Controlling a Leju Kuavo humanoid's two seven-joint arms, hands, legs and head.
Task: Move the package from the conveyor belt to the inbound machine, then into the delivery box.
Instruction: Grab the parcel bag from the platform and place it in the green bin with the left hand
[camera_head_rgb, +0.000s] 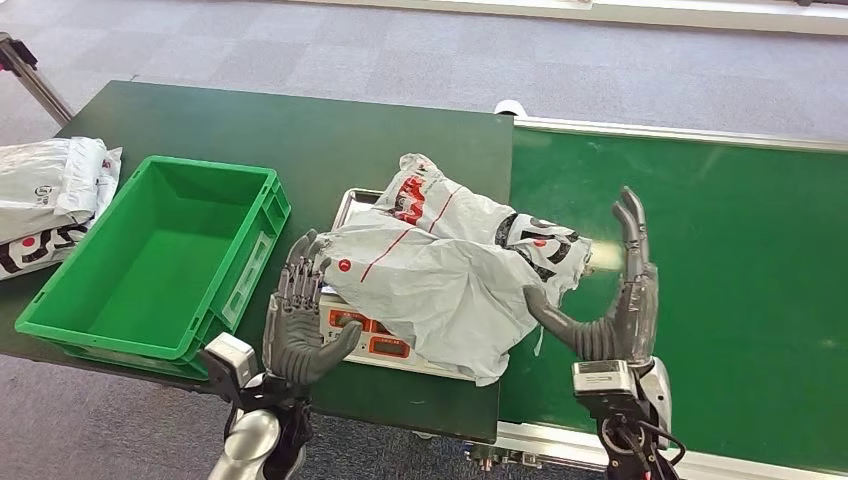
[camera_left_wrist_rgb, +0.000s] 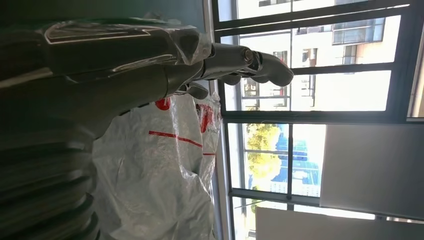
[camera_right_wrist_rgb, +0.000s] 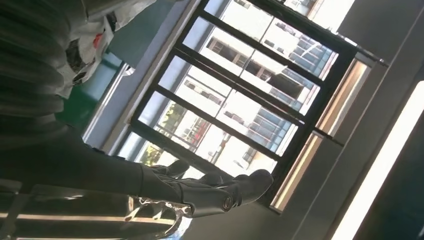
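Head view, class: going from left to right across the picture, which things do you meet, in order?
Stacked white packages → green delivery box → left hand → white package on the machine → right hand → conveyor belt.

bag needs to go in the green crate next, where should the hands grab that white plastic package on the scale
Take the crumpled white plastic mailer package by its two side edges, left hand from its left and right hand from its right. It lies flat, wide and floppy over the scale, so a two-sided squeeze probably suits better than one pinch.
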